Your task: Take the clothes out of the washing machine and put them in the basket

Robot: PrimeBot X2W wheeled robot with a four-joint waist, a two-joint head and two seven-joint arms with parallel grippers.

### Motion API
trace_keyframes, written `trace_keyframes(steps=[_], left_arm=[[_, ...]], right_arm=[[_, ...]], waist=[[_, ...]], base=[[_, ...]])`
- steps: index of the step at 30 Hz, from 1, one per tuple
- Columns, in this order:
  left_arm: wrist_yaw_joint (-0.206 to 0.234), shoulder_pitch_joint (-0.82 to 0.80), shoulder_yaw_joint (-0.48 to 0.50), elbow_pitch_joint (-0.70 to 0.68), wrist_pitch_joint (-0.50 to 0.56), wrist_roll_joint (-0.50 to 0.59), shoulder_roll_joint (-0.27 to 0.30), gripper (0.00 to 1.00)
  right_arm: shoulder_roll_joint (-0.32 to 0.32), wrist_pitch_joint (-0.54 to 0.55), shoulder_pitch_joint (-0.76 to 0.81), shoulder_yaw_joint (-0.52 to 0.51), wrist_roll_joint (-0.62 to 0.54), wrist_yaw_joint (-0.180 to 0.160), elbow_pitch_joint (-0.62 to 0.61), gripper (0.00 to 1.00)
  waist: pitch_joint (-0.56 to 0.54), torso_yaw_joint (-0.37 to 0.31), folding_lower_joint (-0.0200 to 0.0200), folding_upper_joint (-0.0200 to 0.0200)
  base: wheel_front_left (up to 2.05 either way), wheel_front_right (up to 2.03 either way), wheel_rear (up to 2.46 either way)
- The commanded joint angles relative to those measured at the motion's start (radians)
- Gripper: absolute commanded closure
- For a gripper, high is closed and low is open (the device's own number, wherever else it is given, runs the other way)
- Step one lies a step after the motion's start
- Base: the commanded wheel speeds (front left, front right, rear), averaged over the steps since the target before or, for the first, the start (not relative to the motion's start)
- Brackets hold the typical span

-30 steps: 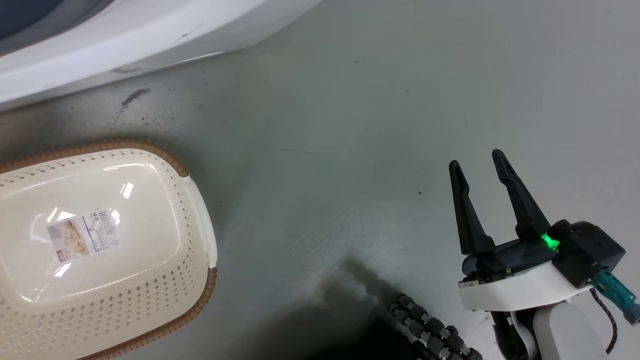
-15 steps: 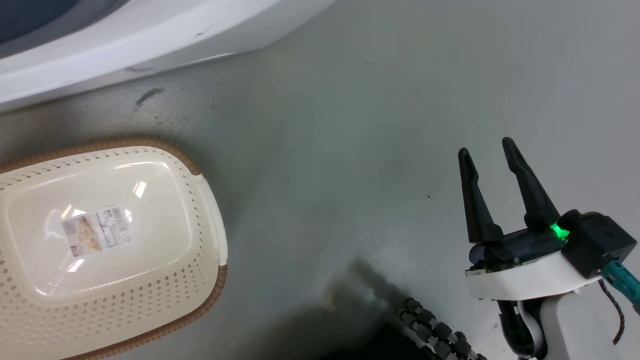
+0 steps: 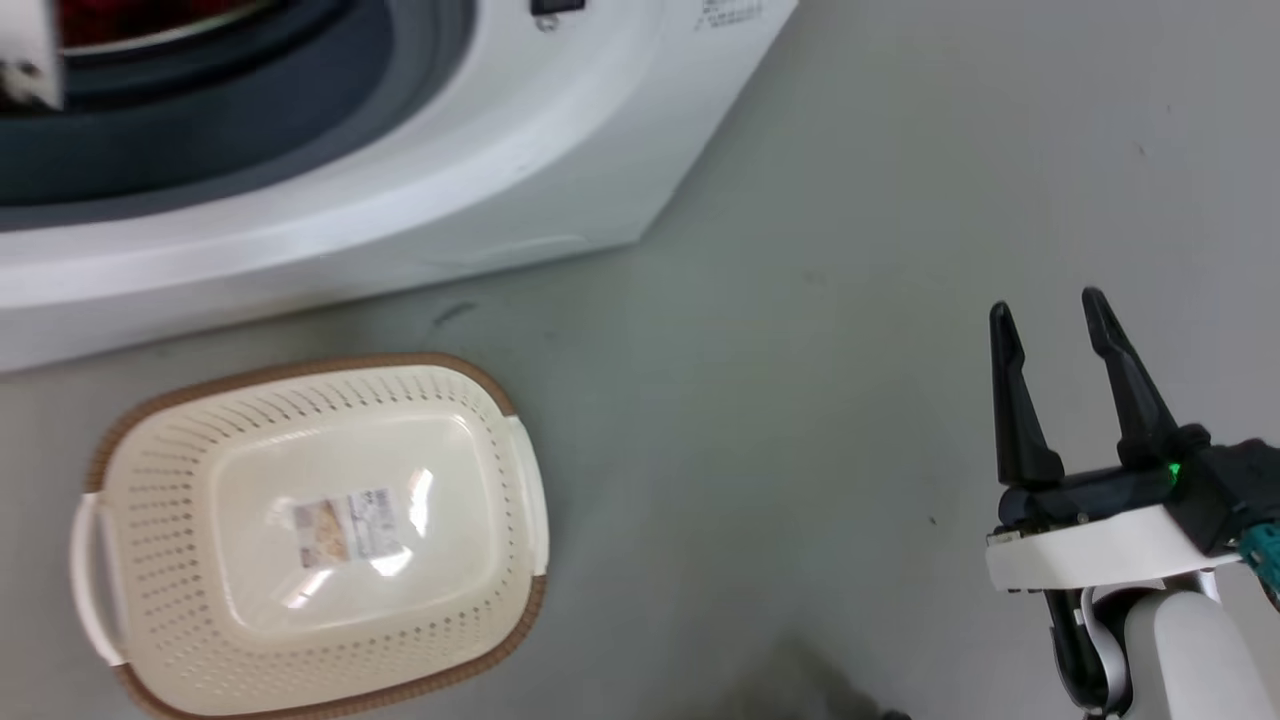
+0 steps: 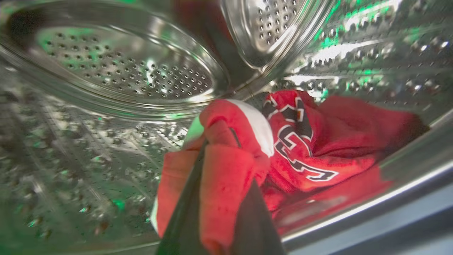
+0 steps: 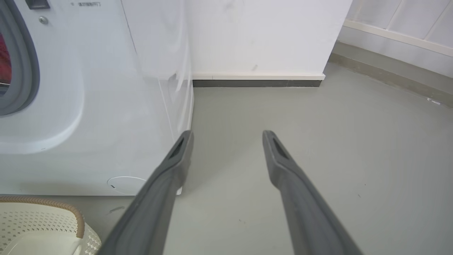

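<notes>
Red clothes [image 4: 311, 141] sit pinched between fingers [image 4: 180, 219] inside drum [image 4: 124, 71].

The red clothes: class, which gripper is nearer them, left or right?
Left. The left gripper is inside the drum, fingers shut on the red clothes; the right gripper hangs open above the floor, outside the washing machine.

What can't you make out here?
- Left wrist view: tips of the left gripper, buried in the white-trimmed garment.
- Left wrist view: lettering on the printed garment, folded over.
- Head view: drum of the washing machine, cut by the top edge.
- Head view: label on the basket, print too small.
</notes>
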Motion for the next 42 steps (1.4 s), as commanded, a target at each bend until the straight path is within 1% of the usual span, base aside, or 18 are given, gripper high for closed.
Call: trace_keyframes(steps=[1,5,7,9,10,11,12,19,21,22,28,35,38,42], left_arm=[[0.007,0.037,0.007,0.009,-0.043,-0.013,-0.016,1.00],[0.010,0.138,0.013,0.036,-0.171,-0.042,-0.071,1.00],[0.018,0.184,0.021,0.045,-0.218,-0.061,-0.095,1.00],[0.026,0.231,0.035,0.041,-0.247,-0.083,-0.122,1.00],[0.023,0.257,0.043,0.029,-0.256,-0.092,-0.135,1.00],[0.018,0.282,0.050,0.015,-0.261,-0.097,-0.141,1.00],[0.023,0.309,0.057,-0.004,-0.264,-0.096,-0.145,1.00],[0.074,0.540,0.159,-0.319,-0.265,-0.053,-0.152,1.00],[0.078,0.598,0.183,-0.391,-0.265,-0.038,-0.158,1.00],[0.078,0.598,0.183,-0.391,-0.265,-0.038,-0.158,1.00],[0.078,0.775,0.221,-0.553,-0.265,-0.011,-0.175,1.00],[0.070,0.937,0.216,-0.638,-0.265,-0.015,-0.199,1.00],[0.066,0.982,0.205,-0.627,-0.265,-0.015,-0.213,1.00],[0.057,1.002,0.198,-0.586,-0.265,-0.006,-0.234,1.00]], right_arm=[[0.000,-0.002,0.017,-0.005,-0.012,-0.001,0.003,0.00],[0.000,-0.002,0.044,-0.015,-0.038,-0.001,0.015,0.00],[0.000,-0.002,0.056,-0.021,-0.048,-0.001,0.019,0.00],[0.000,-0.002,0.067,-0.026,-0.057,-0.001,0.024,0.00],[0.000,-0.002,0.074,-0.026,-0.062,-0.001,0.025,0.00],[0.000,-0.002,0.080,-0.026,-0.063,-0.001,0.027,0.00],[0.000,-0.002,0.084,-0.032,-0.063,-0.001,0.030,0.00],[0.000,-0.002,0.128,-0.035,-0.090,-0.001,0.038,0.00],[0.000,-0.002,0.138,-0.040,-0.096,-0.001,0.040,0.00],[0.000,-0.002,0.138,-0.040,-0.096,-0.001,0.040,0.00],[0.000,-0.002,0.169,-0.051,-0.106,-0.001,0.046,0.00],[0.000,-0.002,0.184,-0.053,-0.109,-0.001,0.037,0.00],[0.000,-0.002,0.172,-0.054,-0.112,-0.001,0.031,0.00],[0.000,-0.002,0.144,-0.052,-0.118,-0.001,0.020,0.00]], waist=[[-0.090,0.060,0.0001,0.0000],[-0.168,0.089,0.0001,0.0000],[-0.205,0.103,0.0001,0.0000],[-0.240,0.116,0.0001,0.0000],[-0.257,0.123,0.0001,0.0000],[-0.272,0.130,0.0001,0.0000],[-0.291,0.138,0.0001,0.0000],[-0.389,0.189,0.0001,0.0000],[-0.411,0.200,0.0001,0.0000],[-0.411,0.200,0.0001,0.0000],[-0.466,0.236,0.0001,0.0000],[-0.467,0.268,0.0001,0.0000],[-0.445,0.277,0.0001,0.0000],[-0.394,0.282,0.0001,0.0000]], base=[[0.00,0.00,0.00],[0.00,0.00,0.00],[0.00,0.00,0.00],[0.00,0.00,0.00],[0.00,0.00,0.00],[0.00,0.00,0.00],[0.00,0.00,0.00],[0.00,0.00,0.00],[0.00,0.00,0.00],[0.00,0.00,0.00],[0.00,0.00,0.00],[0.00,0.00,0.00],[0.00,0.00,0.00],[0.00,0.00,0.00]])
